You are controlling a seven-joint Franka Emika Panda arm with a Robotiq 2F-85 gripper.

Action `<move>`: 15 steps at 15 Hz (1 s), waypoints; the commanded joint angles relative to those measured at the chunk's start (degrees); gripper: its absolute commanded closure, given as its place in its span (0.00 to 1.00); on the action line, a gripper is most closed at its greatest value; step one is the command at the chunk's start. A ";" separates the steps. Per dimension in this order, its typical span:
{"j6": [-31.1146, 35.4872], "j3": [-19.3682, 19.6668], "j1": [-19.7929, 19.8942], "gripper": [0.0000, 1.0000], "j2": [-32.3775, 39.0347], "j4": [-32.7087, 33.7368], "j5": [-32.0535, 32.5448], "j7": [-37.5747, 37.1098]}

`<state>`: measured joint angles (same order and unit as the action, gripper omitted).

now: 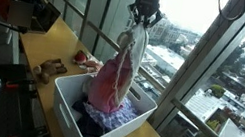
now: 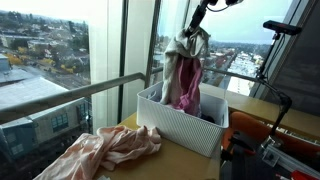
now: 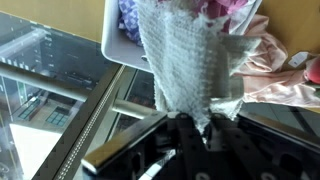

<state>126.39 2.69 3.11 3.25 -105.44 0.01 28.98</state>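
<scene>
Seemingly grey cloth [image 1: 135,45], pink garment [image 1: 110,82], white bin [image 1: 73,118]

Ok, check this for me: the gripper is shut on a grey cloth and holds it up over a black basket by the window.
One thing is wrong: the basket is white, not black, as both exterior views show. The rest stands: the gripper is shut on the grey cloth and holds it up over the basket by the window.

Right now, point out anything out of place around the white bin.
A peach garment lies crumpled on the table, outside the white bin. A brown toy and a red object also lie outside it; purple clothes sit in the bin, and the shut gripper holds a grey cloth with a pink garment hanging alongside.
</scene>
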 commanded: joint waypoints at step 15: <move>9.87 -2.69 1.76 0.97 12.89 -8.52 -5.48 2.84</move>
<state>132.36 1.51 3.94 14.43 -111.91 -4.58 31.48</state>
